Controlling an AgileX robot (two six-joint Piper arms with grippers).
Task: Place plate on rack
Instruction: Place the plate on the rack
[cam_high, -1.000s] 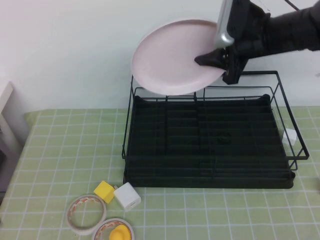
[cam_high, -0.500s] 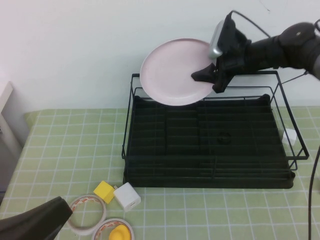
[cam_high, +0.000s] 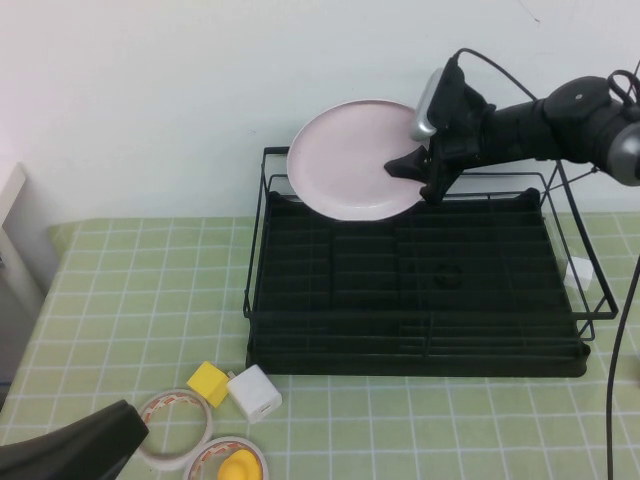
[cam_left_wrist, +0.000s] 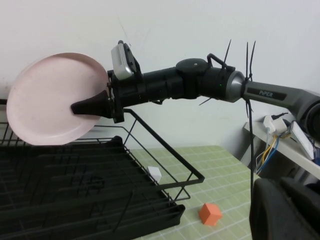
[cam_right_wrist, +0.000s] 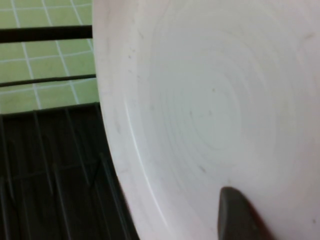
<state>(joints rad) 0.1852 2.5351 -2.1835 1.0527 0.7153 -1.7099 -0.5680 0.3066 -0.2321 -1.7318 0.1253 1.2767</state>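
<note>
Plate (cam_high: 350, 160), pale pink and round, hangs tilted above the back left part of the rack (cam_high: 265, 300) in the high view, its lower edge close over the rear wire rail. The right gripper (cam_high: 415, 168) clamps the plate's right rim, one dark finger lying across the plate's face. The rack's black tray base holds nothing that can be made out; the plate is not set in it. A small white block (cam_high: 579, 272) sits just beside the rack's right side. On the green checked tablecloth (cam_high: 130, 290) in front of the rack's left corner lie a yellow cube (cam_high: 208, 382) touching a white cube (cam_high: 254, 392), two tape rolls (cam_high: 173, 427), and a yellow object (cam_high: 238, 466) inside the nearer roll. The left gripper (cam_high: 125, 425) shows as a dark tip at the lower left corner, near the tape rolls, well apart from the rack; its jaws are closed with nothing in them.

From the left wrist view, the plate (cam_left_wrist: 52, 100) stands nearly upright over the rack (cam_left_wrist: 165, 210), held at its edge by the right gripper (cam_left_wrist: 92, 106). An orange block (cam_left_wrist: 210, 214) lies on the cloth beyond the rack.

From the right wrist view, the plate (cam_right_wrist: 210, 100) fills most of the picture, a dark fingertip (cam_right_wrist: 235, 215) pressed on its face, with the rack's wires (cam_right_wrist: 45, 34) and dark base behind.
</note>
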